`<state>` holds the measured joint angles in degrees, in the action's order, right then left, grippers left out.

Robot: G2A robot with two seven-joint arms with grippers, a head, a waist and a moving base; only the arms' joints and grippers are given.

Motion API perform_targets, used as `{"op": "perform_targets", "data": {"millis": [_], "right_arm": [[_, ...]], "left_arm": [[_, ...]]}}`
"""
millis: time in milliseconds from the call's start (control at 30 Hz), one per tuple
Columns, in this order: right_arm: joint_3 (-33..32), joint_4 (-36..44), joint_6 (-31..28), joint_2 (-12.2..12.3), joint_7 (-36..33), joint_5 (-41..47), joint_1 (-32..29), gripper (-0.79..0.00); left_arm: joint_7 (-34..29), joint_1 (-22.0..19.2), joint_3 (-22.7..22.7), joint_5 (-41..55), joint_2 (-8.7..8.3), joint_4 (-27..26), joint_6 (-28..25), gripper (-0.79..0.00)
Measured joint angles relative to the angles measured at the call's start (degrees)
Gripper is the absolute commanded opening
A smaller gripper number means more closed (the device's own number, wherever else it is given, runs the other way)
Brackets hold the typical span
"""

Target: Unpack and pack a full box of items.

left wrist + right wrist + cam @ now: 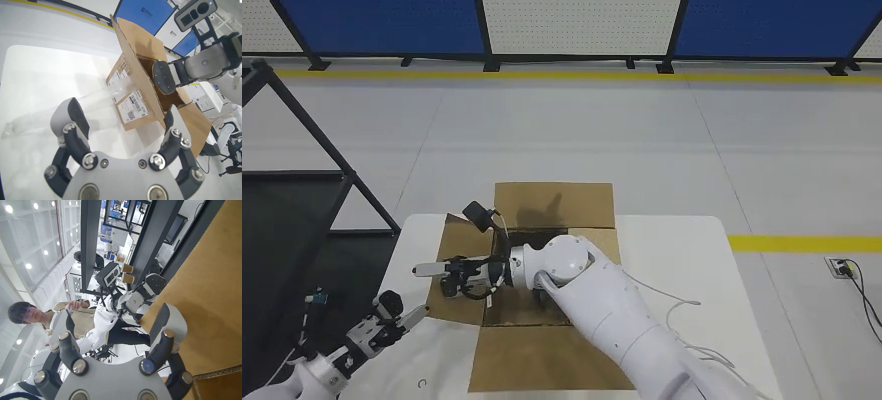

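**Desk:** Lower left of the top view: what is that arm there for?

**Photographer:** The left gripper hangs over the white table near its left edge, right beside the box's left flap. Its jaws are spread and hold nothing. My reading is that it is on the move, working close to the other arm.

**Desk:** And just to the right of it?

**Photographer:** The right gripper sits at the left flap of the cardboard box, fingers apart, nothing gripped. One pad shows on the flap's inner side, above the dark opening. I cannot tell whether it touches the cardboard. It looks placed to push that flap outward, or to go in for an item.

**Desk:** The box itself?

**Photographer:** It is at the centre of the table with its flaps folded open and its contents lost in shadow.

**Desk:** The arm's pose?

**Photographer:** The right arm enters from the lower right of the frame and crosses the near flap and the opening. Its wrist is turned sideways, fingers pointing toward the frame's left.
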<state>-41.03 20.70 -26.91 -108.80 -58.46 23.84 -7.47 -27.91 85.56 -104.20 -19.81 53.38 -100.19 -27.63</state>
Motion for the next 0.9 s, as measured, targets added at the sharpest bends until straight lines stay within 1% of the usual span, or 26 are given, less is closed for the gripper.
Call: {"op": "perform_targets", "data": {"millis": [233,467,600,733,900], "right_arm": [[-1.4,1.1,-2.9,0.8,2.5,-2.3,0.4,0.0],[-4.0,3.0,-4.4,3.1,5.1,-5.2,0.4,0.0],[-5.7,5.4,-4.0,4.8,7.0,-7.4,-0.7,0.0],[-7.7,8.2,-2.4,6.7,8.0,-9.9,-2.0,0.0],[-12.2,14.4,0.2,10.3,8.3,-13.3,-5.5,0.0]], "left_arm": [[0.6,-1.1,1.1,-0.8,0.1,0.7,1.7,0.0],[0.6,-2.4,2.6,-2.8,0.18,2.4,3.4,0.0],[0.4,-3.6,3.7,-3.5,0.24,4.1,4.1,0.0],[-0.6,-5.3,5.3,-3.8,0.3,6.1,4.7,0.0],[-1.0,-8.1,8.1,-6.4,0.45,9.3,5.8,0.0]]}}
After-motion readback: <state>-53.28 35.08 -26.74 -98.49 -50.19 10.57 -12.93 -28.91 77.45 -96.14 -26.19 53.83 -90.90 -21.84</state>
